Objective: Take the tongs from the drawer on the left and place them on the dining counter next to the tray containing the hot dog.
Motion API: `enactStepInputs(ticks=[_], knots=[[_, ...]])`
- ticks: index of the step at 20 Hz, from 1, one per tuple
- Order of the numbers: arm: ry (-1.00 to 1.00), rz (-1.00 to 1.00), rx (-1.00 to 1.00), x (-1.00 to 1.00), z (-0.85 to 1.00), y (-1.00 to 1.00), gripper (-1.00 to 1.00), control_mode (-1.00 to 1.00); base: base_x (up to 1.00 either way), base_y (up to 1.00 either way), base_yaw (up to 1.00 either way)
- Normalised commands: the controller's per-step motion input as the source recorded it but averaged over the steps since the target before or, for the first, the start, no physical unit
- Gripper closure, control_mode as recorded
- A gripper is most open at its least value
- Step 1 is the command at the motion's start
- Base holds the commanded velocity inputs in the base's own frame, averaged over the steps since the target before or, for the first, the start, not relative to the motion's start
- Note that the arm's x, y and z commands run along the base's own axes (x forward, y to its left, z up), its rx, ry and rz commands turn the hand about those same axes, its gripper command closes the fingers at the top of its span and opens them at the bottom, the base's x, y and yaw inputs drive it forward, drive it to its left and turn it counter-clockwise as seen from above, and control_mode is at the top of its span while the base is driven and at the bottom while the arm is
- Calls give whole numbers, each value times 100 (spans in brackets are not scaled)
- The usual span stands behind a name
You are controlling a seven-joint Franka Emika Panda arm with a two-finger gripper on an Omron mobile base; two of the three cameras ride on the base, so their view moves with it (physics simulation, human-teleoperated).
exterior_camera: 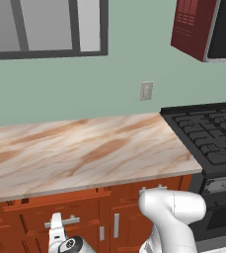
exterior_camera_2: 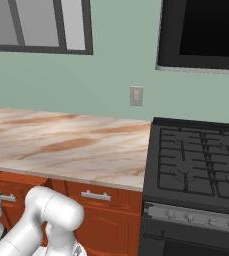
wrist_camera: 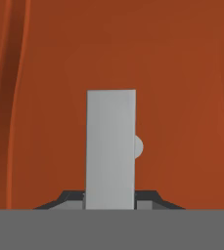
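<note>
The drawer (exterior_camera: 60,217) is red-brown wood, low under the counter (exterior_camera: 80,148), left of the stove (exterior_camera: 208,138). Its silver handle (exterior_camera: 62,223) is a bar across the drawer front. The gripper (exterior_camera: 56,228) is at this handle, low down in the left base view, with a pale finger standing up over the bar. In the hand view the handle (wrist_camera: 111,149) looks like a grey bar going up the middle, very close, with the red-brown drawer front (wrist_camera: 182,97) behind it. The two dark fingertips (wrist_camera: 69,199) sit right at each side of the bar, near its bottom end, so the gripper is closed on the handle. A small round grey bump shows at the right edge of the bar. In the right base view the same handle (exterior_camera_2: 5,198) shows at the far left, next to a bit of the hand. The drawer front stands out a little from the cupboards beside it. The tongs are hidden, so I cannot tell where they lie. A second, shorter drawer (exterior_camera_2: 103,197) with the same kind of handle sits just to the right, next to the stove. The white arm (exterior_camera: 173,212) bends low in front of the cupboards. The counter top is beige stone with brown streaks. On the green wall behind it is a small outlet (exterior_camera: 146,91). A window (exterior_camera: 45,27) is up on the left. A microwave (exterior_camera_2: 201,35) hangs above the stove on the right.
</note>
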Motion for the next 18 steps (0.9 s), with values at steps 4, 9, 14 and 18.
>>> enactStepInputs(ticks=[4, 9, 14, 18], knots=[[0, 4, 0, -57, 0, 0, 100, -100, 0, 0, 0], [0, 3, 0, -61, 0, 0, 100, -100, 0, 0, 0], [0, 3, 0, -63, 0, 0, 100, -100, 0, 0, 0], [0, 2, 0, -64, 0, 0, 100, -100, 0, 0, 0]])
